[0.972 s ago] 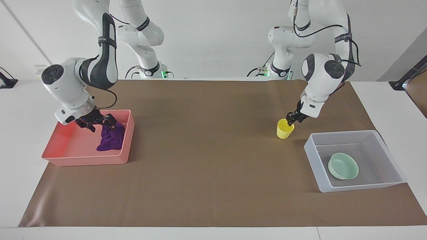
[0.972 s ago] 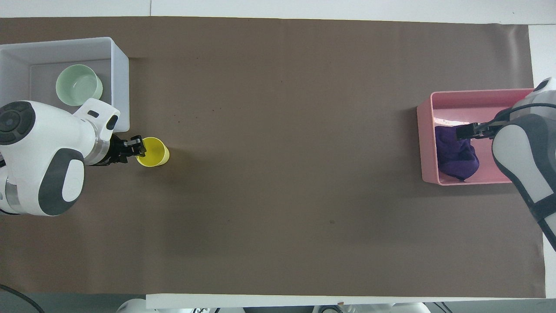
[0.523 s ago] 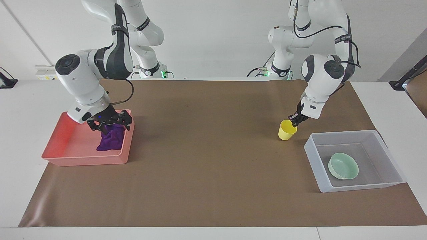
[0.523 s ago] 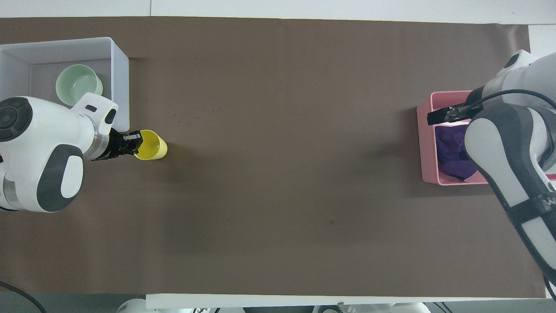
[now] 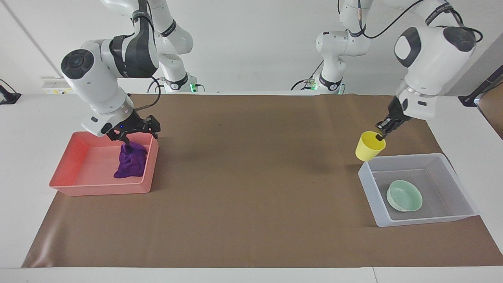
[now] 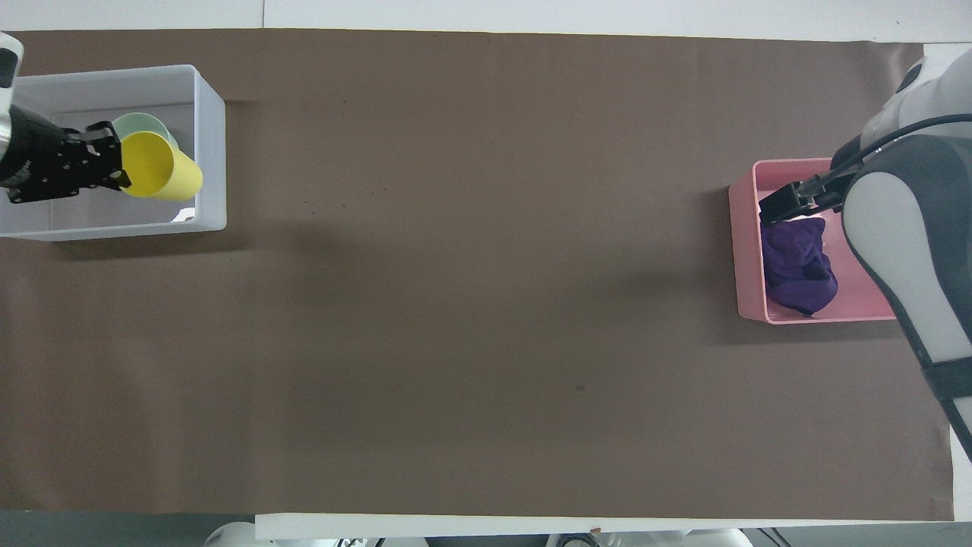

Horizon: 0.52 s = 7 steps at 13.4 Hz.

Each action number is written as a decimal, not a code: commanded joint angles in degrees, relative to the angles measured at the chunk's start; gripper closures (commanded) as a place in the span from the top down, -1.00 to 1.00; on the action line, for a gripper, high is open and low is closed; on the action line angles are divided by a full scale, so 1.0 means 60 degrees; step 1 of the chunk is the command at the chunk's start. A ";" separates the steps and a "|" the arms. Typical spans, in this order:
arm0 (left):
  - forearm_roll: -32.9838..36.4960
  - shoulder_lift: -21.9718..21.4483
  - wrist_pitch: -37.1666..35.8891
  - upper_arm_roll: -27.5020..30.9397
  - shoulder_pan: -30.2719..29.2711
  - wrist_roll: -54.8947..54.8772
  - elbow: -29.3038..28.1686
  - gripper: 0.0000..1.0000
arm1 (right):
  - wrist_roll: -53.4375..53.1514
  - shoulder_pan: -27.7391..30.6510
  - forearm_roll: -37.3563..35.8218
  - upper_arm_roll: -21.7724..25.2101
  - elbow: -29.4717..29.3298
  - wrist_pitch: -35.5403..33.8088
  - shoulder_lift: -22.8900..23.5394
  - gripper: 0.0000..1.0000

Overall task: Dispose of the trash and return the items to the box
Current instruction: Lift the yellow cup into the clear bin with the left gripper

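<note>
Cup, light and stiff, hung tilted from the left hand, pinched at its rim's 2 o'clock, over the box beside the bowl. Right hand hovered open above the rag.

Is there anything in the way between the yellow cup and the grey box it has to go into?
Nothing blocks it. The left gripper holds the yellow cup tilted above the box; the green bowl already sits inside.

Table (brown-papered) carries pink tray and box.
</note>
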State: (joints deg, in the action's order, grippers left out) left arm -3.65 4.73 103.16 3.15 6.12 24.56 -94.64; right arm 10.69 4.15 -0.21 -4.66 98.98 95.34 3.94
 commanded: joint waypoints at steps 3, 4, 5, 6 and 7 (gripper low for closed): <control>0.0564 0.1949 0.2076 -0.0041 -0.1164 -0.2656 0.0350 -1.00 | -0.0098 0.0143 -0.0155 -0.0028 0.0085 -0.1415 -0.1197 0.99; 0.0593 0.2299 0.2475 -0.0041 -0.1268 -0.2759 0.0348 -1.00 | -0.0069 0.0143 -0.0155 -0.0028 0.0144 -0.1736 -0.1416 0.99; 0.0593 0.2593 0.2682 -0.0041 -0.1284 -0.3108 0.0334 -1.00 | -0.0040 0.0143 -0.0155 -0.0028 0.0289 -0.1870 -0.1636 0.99; 0.0593 0.2755 0.2946 -0.0041 -0.1342 -0.3503 0.0218 -1.00 | 0.0004 0.0157 -0.0155 -0.0014 0.0537 -0.1900 -0.1870 0.99; 0.0593 0.2757 0.3296 -0.0041 -0.1357 -0.3580 -0.0146 -1.00 | 0.0019 0.0172 -0.0141 0.0015 0.0685 -0.1930 -0.2076 0.99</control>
State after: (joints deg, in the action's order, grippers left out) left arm -1.15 21.57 119.89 3.31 -1.43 5.38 -92.94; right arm 10.68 4.27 -0.64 -4.36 99.52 83.44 -5.46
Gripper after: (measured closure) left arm 0.974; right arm 0.000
